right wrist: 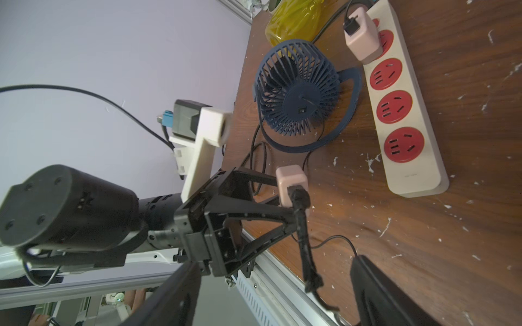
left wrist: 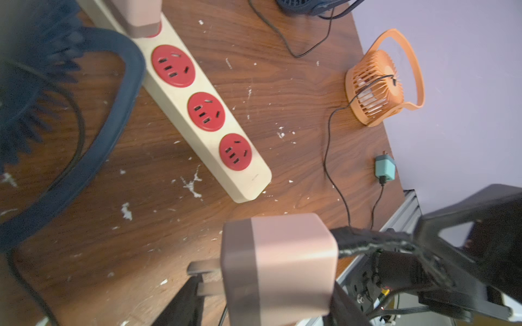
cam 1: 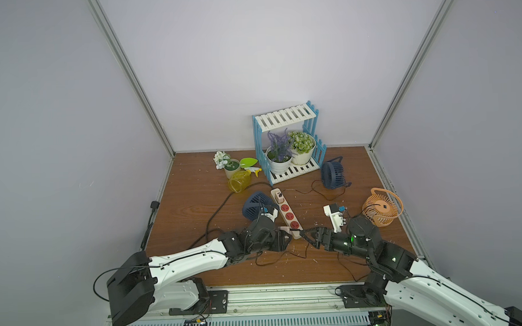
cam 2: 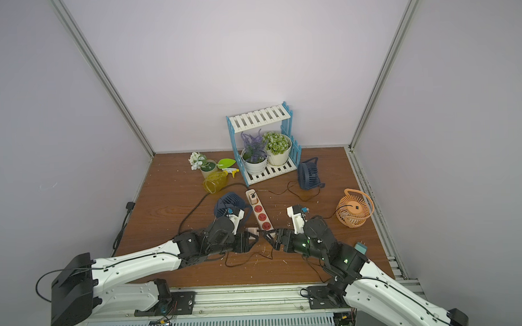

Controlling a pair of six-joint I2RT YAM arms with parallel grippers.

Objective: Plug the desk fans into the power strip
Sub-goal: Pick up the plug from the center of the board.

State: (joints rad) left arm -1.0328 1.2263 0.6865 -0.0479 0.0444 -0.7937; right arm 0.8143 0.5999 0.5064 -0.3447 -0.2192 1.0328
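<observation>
The cream power strip (cam 1: 286, 214) (cam 2: 260, 214) lies at an angle mid-table, and three of its red sockets (left wrist: 206, 111) show free. A pink adapter (right wrist: 363, 42) sits in the far socket. My left gripper (cam 1: 286, 233) (left wrist: 265, 304) is shut on a second pink plug adapter (left wrist: 278, 268) (right wrist: 291, 183), just off the strip's near end, prongs (left wrist: 203, 267) bare. Its black cable (right wrist: 303, 240) hangs between the wide-apart fingers of my right gripper (cam 1: 304, 233) (right wrist: 279, 296), which is open and grips nothing. A dark blue desk fan (cam 1: 255, 206) stands left of the strip.
Another navy fan (cam 1: 332, 173) and an orange fan (cam 1: 382, 208) stand to the right, with a teal adapter (left wrist: 384, 168) near the table edge. A blue-white plant shelf (cam 1: 289, 144), a yellow spray bottle (cam 1: 239, 181) and loose cords lie behind.
</observation>
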